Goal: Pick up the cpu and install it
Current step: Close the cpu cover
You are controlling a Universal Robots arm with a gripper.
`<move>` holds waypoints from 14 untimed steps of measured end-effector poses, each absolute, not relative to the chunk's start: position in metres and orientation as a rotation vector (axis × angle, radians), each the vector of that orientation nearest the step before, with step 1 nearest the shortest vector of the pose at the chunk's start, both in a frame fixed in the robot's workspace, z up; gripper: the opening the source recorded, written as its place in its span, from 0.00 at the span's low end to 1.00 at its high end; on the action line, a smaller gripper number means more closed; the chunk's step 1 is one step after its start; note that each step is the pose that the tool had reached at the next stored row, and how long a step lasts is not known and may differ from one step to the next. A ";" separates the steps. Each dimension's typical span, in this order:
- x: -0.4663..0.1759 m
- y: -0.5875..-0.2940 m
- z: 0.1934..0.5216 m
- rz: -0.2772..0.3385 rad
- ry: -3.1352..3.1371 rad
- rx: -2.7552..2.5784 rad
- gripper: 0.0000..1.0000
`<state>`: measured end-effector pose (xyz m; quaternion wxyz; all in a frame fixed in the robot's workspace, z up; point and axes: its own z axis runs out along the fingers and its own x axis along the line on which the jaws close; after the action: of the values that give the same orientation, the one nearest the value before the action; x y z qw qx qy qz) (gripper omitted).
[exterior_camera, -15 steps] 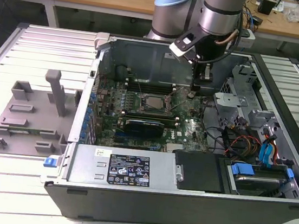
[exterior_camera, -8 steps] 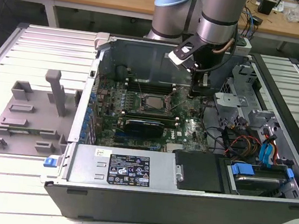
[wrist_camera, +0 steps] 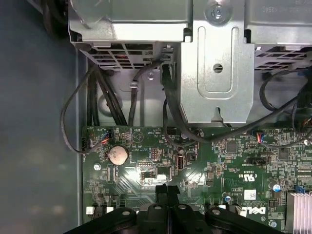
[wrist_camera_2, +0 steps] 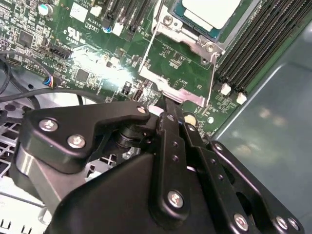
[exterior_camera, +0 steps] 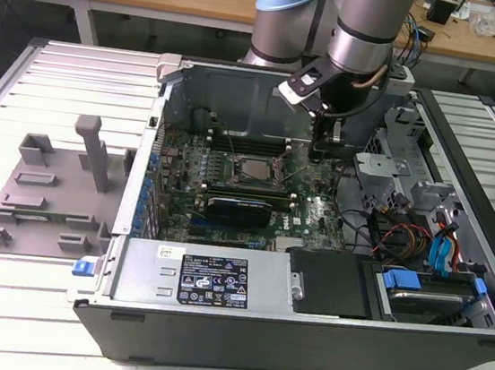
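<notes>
The small square silvery-topped cpu (wrist_camera_2: 209,10) sits inside the silver metal socket frame (wrist_camera_2: 185,92) at mid green motherboard (wrist_camera_2: 173,61). The gripper (wrist_camera_2: 164,106), fingers closed on nothing, hovers just beside that frame. Seating seems done; latching needs a gentle press.

One arm (exterior_camera: 365,37) on the job here, with one gripper (exterior_camera: 324,151) at its end, and one open computer case (exterior_camera: 300,345) lying on the one slatted counter (exterior_camera: 54,71). Inside, count one green motherboard (exterior_camera: 316,219), one cpu (exterior_camera: 251,171) with its silvery top, one labelled silver power supply box (exterior_camera: 209,280) and, in the first wrist view, one round coin battery (wrist_camera: 118,154). Off to the exterior view's left, that's one grey plastic tray (exterior_camera: 41,214), with one tall post (exterior_camera: 98,153) standing on it.
</notes>
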<state>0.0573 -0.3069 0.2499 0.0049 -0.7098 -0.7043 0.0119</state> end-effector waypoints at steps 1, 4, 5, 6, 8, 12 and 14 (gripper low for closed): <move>0.057 -0.307 0.250 0.040 -2.204 -2.221 0.11; 0.052 -0.307 0.250 0.035 -2.202 -2.219 0.11; 0.050 -0.307 0.250 0.033 -2.202 -2.219 0.11; 0.048 -0.307 0.250 0.031 -2.202 -2.218 0.11; 0.040 -0.307 0.250 0.025 -2.202 -2.218 0.11; 0.016 -0.307 0.250 0.007 -2.201 -2.218 0.11; 0.003 -0.307 0.250 0.002 -2.201 -2.218 0.11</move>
<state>0.0032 -0.3069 0.2498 0.0084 -0.7097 -0.7044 0.0006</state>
